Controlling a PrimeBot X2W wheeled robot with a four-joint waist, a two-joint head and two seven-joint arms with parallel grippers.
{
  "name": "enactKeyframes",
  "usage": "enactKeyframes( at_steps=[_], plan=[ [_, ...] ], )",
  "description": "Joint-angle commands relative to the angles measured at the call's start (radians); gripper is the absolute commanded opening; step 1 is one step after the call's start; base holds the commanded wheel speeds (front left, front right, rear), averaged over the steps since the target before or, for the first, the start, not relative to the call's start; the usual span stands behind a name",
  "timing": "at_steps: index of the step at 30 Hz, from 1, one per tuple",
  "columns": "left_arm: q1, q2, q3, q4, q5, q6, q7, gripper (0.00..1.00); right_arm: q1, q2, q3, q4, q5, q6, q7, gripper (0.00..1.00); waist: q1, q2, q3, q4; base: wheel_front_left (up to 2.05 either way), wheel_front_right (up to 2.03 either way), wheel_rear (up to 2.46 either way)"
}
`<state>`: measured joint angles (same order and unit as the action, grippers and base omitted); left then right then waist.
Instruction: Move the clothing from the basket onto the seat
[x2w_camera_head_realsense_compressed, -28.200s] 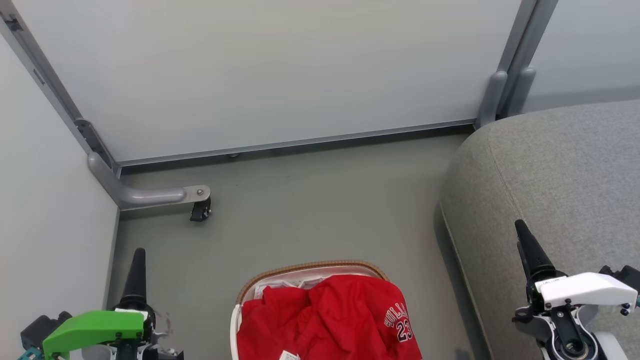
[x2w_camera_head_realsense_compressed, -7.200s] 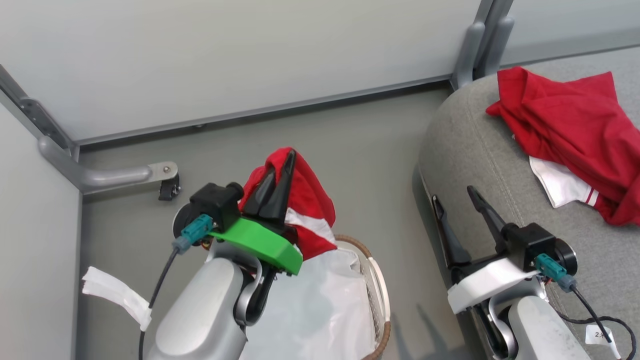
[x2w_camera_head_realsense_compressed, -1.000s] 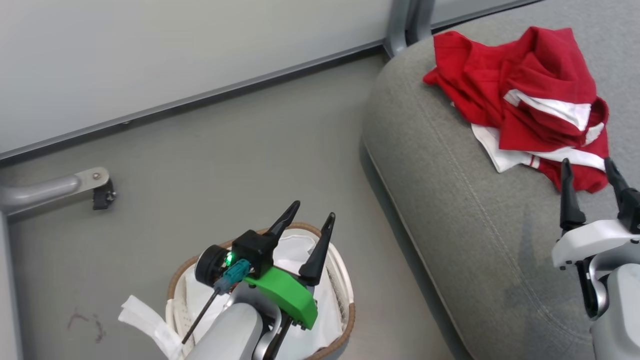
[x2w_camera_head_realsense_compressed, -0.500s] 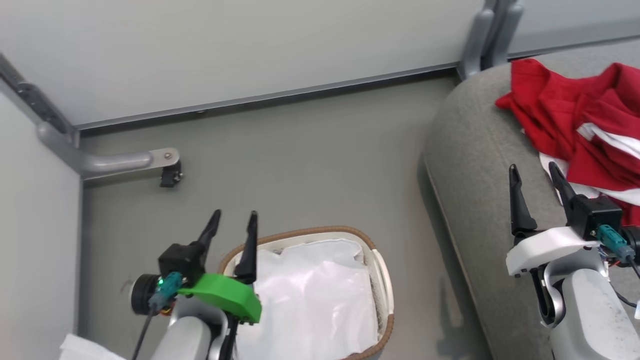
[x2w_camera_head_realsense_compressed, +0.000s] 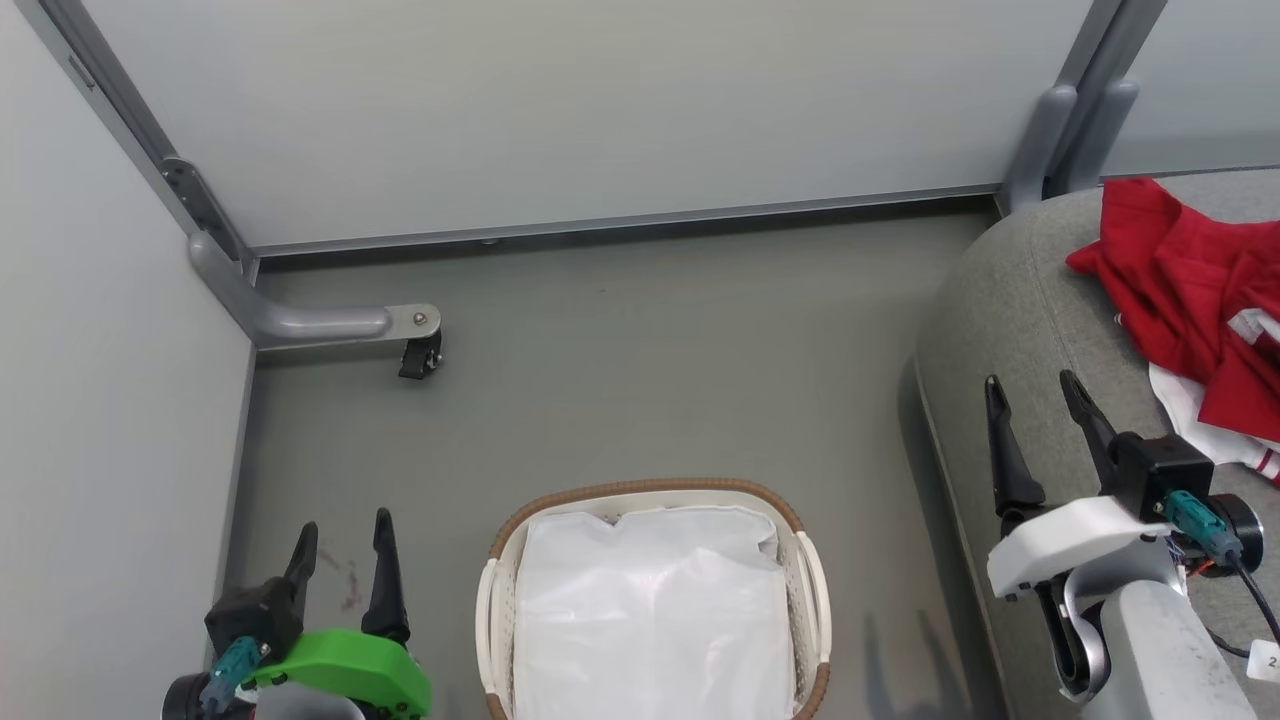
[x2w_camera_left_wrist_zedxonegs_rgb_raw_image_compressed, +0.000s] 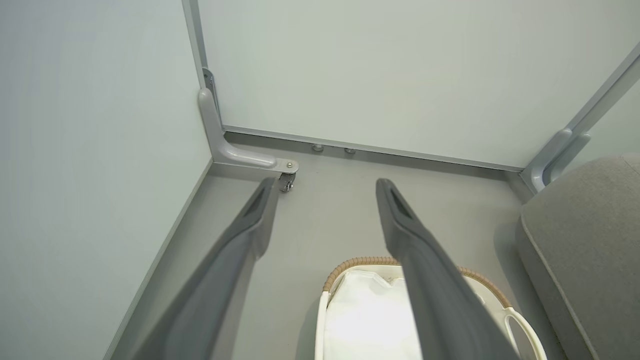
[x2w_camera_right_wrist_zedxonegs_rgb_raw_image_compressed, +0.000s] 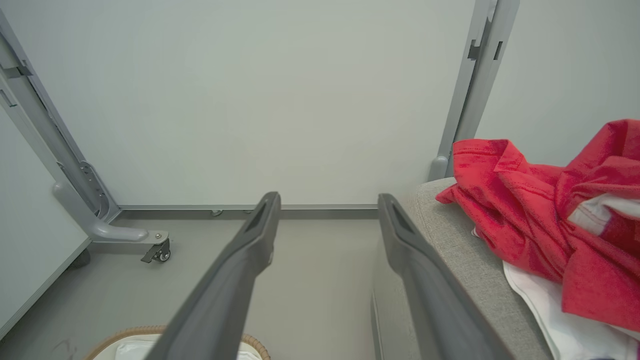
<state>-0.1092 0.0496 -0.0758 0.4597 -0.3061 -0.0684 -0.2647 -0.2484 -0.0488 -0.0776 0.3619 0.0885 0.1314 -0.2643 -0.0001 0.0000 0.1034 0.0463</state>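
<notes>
Red sports clothing with white trim lies in a crumpled heap on the grey seat. The heap is beyond the tips of the right fingers and to their right, near them but not touching. In the right wrist view the red cloth lies beside the right one of these two fingers, with a white piece under it. The right fingers are spread apart and grasp nothing. They hover above the rounded front edge of the seat and point toward the pale wall panel.

Between the two pairs of fingers the white plastic basket stands on the grey floor, closer to the left fingers than to the right ones. It has a brown woven rim and side handles. Inside the basket is a white cloth liner, which covers most of the inside that can be seen.

The left fingers are also spread apart and empty. They are just beside the left wall of the basket, not touching it, and point toward the wall panel. In the left wrist view the right one of them partly hides the far end of the basket. Ahead of the left fingers, well apart, a small black caster wheel sits under a grey metal foot.
</notes>
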Motion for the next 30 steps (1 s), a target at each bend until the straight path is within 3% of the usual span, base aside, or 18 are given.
enactKeyframes(
  at_steps=[1, 6, 13, 14, 18, 30],
  plan=[
    [0.022, 0.003, 0.009, 0.004, 0.012, 0.008, 0.001, 1.0, 0.026, -0.005, -0.003, 0.004, 0.022, -0.001, 0.0, 1.0, 0.0001, 0.0, -0.02, 0.011, 0.0, 0.0, 0.0],
    [0.066, 0.003, 0.022, 0.008, 0.014, 0.019, 0.001, 1.0, 0.073, -0.005, 0.023, 0.004, 0.044, -0.001, 0.0, 1.0, 0.0001, 0.0, -0.049, 0.015, 0.0, 0.0, 0.0],
    [0.113, 0.003, 0.02, 0.029, -0.047, -0.007, 0.001, 1.0, 0.125, -0.005, 0.058, 0.013, 0.064, -0.001, 0.0, 1.0, 0.0001, 0.0, -0.082, 0.015, 0.0, 0.0, 0.0],
    [0.104, 0.0, 0.016, 0.033, -0.053, -0.009, 0.0, 0.0, 0.115, 0.0, 0.06, 0.012, 0.062, 0.0, 0.0, 0.0, 0.0001, 0.0, -0.079, 0.015, 0.0, 0.0, 0.0],
    [0.111, -0.005, 0.011, 0.065, -0.054, -0.01, 0.001, 0.0, 0.138, 0.009, 0.061, 0.047, 0.062, 0.0, 0.001, 0.0, 0.0001, 0.0, -0.081, 0.015, 0.0, 0.0, 0.0],
    [0.089, -0.004, 0.042, 0.023, -0.252, -0.019, 0.063, 0.0, 0.134, 0.007, 0.041, 0.024, 0.293, 0.0, 0.065, 0.0, 0.0001, 0.0, -0.083, 0.009, 0.0, 0.0, 0.0]
  ],
)
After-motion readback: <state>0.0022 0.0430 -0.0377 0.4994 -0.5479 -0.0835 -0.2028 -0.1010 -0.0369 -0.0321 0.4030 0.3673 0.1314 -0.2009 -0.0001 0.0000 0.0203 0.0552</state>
